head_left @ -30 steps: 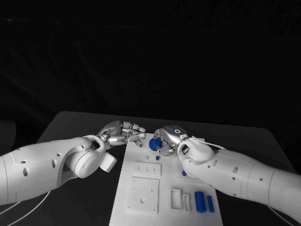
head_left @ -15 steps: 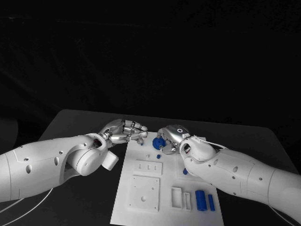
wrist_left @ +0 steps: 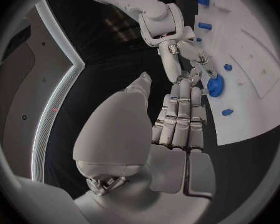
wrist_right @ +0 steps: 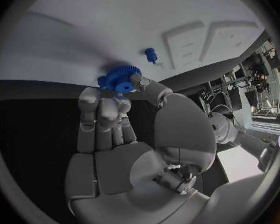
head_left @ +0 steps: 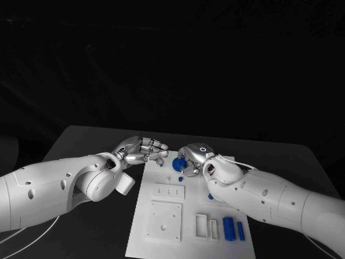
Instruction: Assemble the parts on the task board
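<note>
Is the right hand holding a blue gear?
Yes, in the right wrist view the right hand pinches a blue gear between its fingertips, at the edge of the white board.

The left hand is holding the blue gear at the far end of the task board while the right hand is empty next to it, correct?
Not quite: the hands are swapped. The right hand holds the blue gear at the far end of the task board, as the right wrist view shows. The left hand is next to it, empty.
</note>
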